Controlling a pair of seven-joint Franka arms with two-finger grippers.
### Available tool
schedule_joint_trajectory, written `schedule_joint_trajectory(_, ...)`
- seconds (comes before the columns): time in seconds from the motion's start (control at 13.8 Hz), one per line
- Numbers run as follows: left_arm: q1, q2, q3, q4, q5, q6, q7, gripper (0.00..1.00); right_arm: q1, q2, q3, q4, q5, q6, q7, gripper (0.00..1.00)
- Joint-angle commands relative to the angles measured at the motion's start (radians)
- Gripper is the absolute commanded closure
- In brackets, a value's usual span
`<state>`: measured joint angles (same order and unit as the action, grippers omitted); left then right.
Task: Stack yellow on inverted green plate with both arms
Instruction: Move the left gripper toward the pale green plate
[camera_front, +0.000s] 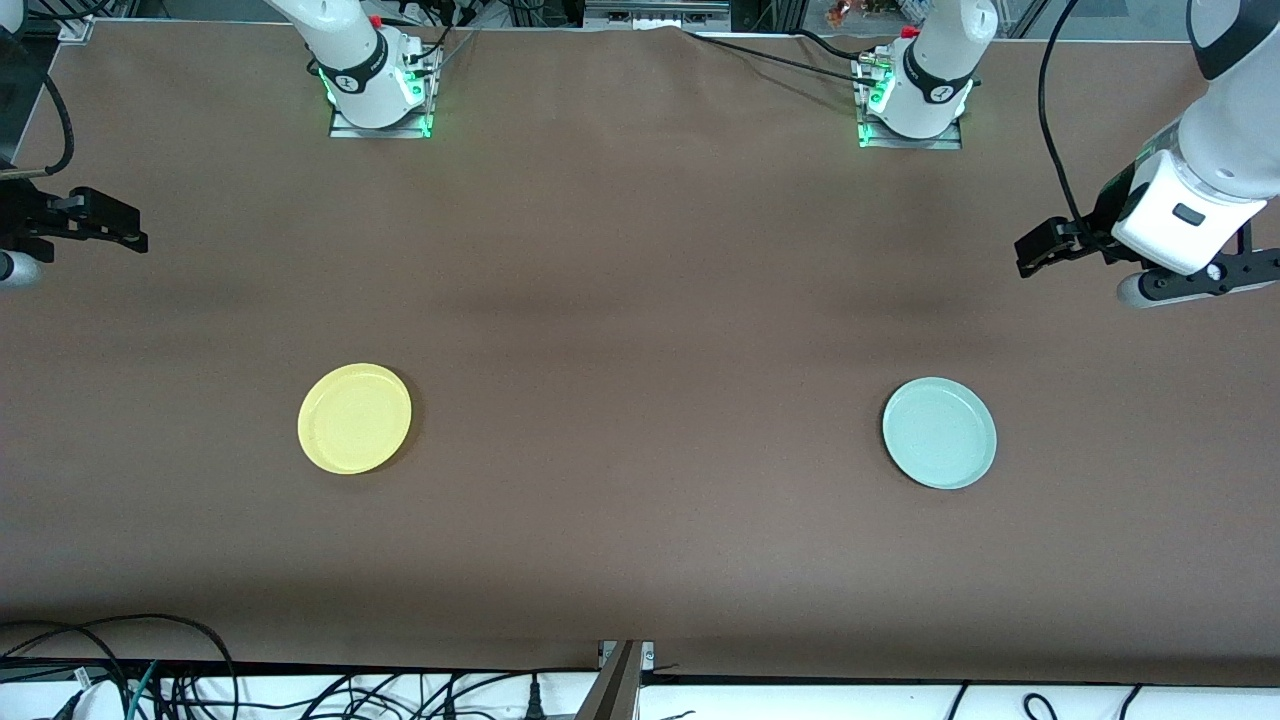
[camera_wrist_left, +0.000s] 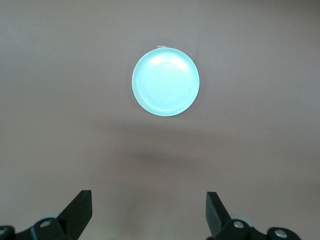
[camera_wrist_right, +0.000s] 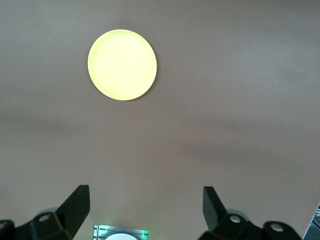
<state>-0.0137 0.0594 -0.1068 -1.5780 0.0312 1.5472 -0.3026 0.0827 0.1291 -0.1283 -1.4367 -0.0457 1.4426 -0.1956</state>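
The yellow plate (camera_front: 354, 418) lies flat on the brown table toward the right arm's end; it also shows in the right wrist view (camera_wrist_right: 122, 64). The pale green plate (camera_front: 939, 432) lies flat toward the left arm's end, upside down with faint rings showing (camera_wrist_left: 165, 82). The two plates are far apart. My left gripper (camera_wrist_left: 149, 207) hangs open and empty above bare table at the left arm's end of it, its hand (camera_front: 1185, 225) near the picture's edge. My right gripper (camera_wrist_right: 146, 202) hangs open and empty over the right arm's end.
The two arm bases (camera_front: 380, 95) (camera_front: 912, 100) stand with green lights at the table's edge farthest from the front camera. Cables (camera_front: 180, 680) lie along the edge nearest to it. A black cable (camera_front: 1050, 130) hangs by the left arm.
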Motion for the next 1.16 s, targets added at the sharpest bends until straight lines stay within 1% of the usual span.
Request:
schedule_joint_trajectory(0.0, 0.006, 0.028, -0.01, 0.035, 0.018, -0.012, 0.03, 0.0, -0.001, 0.01, -0.001, 0.024, -0.005, -0.008, 0.008, 0.0)
schedule_joint_trajectory(0.15, 0.018, 0.023, -0.008, 0.035, 0.016, -0.021, 0.072, 0.0, -0.001, 0.01, -0.001, 0.024, -0.005, -0.008, 0.008, 0.0)
schedule_joint_trajectory(0.29, 0.034, 0.026, -0.008, 0.012, 0.01, -0.027, 0.201, 0.0, -0.001, 0.01, -0.001, 0.024, -0.005, -0.008, 0.008, 0.0)
schedule_joint_trajectory(0.58, 0.096, 0.016, -0.01, -0.008, -0.03, -0.039, 0.217, 0.0, -0.001, 0.01, -0.001, 0.024, -0.005, -0.008, 0.008, 0.0)
schedule_joint_trajectory(0.73, 0.098, 0.014, -0.008, -0.032, -0.031, -0.047, 0.218, 0.0, -0.001, 0.01, -0.001, 0.024, -0.003, -0.008, 0.01, 0.0)
schedule_joint_trajectory(0.87, 0.098, 0.014, -0.008, -0.089, -0.033, -0.009, 0.215, 0.0, -0.001, 0.01, -0.001, 0.024, -0.005, -0.008, 0.008, 0.0)
schedule_joint_trajectory(1.09, 0.098, 0.014, -0.011, -0.207, -0.031, 0.14, 0.211, 0.0, -0.001, 0.01, -0.002, 0.024, -0.005, -0.007, 0.01, 0.0)
